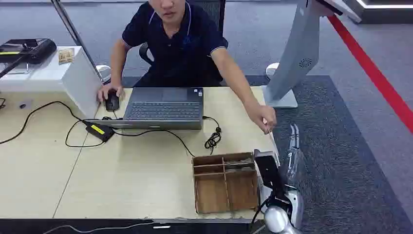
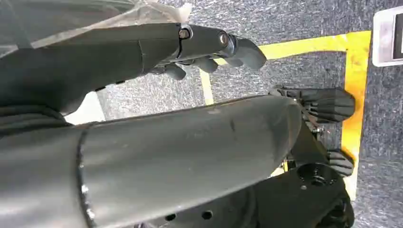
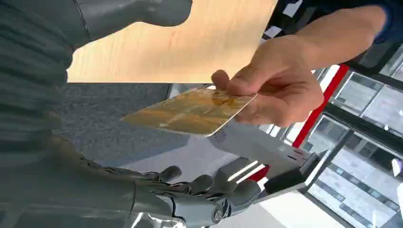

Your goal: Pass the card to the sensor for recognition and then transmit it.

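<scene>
A person's hand pinches one end of a gold-orange card. The card hangs flat in the gap between my right hand's thumb and its fingers, touching neither. My right hand is open, raised past the table's right edge, just below the person's outstretched hand. The sensor, a grey-white kiosk stand, rises on the carpet beyond the table's far right corner and appears behind the card as the kiosk. My left hand hangs over the floor with loosely bent fingers, holding nothing.
A wooden compartment box sits at the table's near right corner beside my right forearm. A laptop, a mouse under the person's other hand, a power brick and cables lie farther back. A red floor line runs at the right.
</scene>
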Available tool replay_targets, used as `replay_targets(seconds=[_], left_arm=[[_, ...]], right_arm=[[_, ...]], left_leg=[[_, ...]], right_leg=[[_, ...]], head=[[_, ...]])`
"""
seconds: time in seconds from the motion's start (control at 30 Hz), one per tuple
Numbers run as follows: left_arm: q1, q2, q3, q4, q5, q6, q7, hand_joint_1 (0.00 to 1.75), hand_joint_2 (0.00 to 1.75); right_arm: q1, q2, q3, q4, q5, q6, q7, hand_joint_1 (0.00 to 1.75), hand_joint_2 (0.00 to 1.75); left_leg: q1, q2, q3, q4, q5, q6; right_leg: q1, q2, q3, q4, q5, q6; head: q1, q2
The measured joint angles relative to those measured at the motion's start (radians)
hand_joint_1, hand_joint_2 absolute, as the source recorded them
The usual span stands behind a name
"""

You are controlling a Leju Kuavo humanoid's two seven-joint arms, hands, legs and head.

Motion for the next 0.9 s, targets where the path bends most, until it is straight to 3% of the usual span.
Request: replay_targets(seconds=[0.47, 0.53, 0.57, 0.9], left_arm=[[-0.001, 0.000, -0.006, 0.000, -0.003, -0.002, 0.000, 0.00, 0.00], [-0.001, 0.000, -0.006, 0.000, -0.003, -0.003, 0.000, 0.00, 0.00], [-0.001, 0.000, -0.006, 0.000, -0.003, -0.003, 0.000, 0.00, 0.00], [-0.001, 0.000, -0.007, 0.000, -0.007, -0.005, 0.000, 0.00, 0.00]], right_arm=[[-0.009, 0.003, 0.008, -0.032, -0.003, 0.000, 0.003, 0.00, 1.75], [-0.009, 0.003, 0.008, -0.032, -0.003, 0.000, 0.003, 1.59, 1.75], [-0.009, 0.003, 0.008, -0.032, -0.003, 0.000, 0.003, 1.75, 1.75], [-0.009, 0.003, 0.008, -0.032, -0.003, 0.000, -0.003, 1.75, 1.75]], left_leg=[[0.000, 0.000, 0.000, 0.000, 0.000, 0.000], [0.000, 0.000, 0.000, 0.000, 0.000, 0.000], [0.000, 0.000, 0.000, 0.000, 0.000, 0.000], [0.000, 0.000, 0.000, 0.000, 0.000, 0.000]], right_leg=[[0.000, 0.000, 0.000, 0.000, 0.000, 0.000], [0.000, 0.000, 0.000, 0.000, 0.000, 0.000], [0.000, 0.000, 0.000, 0.000, 0.000, 0.000], [0.000, 0.000, 0.000, 0.000, 0.000, 0.000]], head=[[0.000, 0.000], [0.000, 0.000], [0.000, 0.000], [0.000, 0.000]])
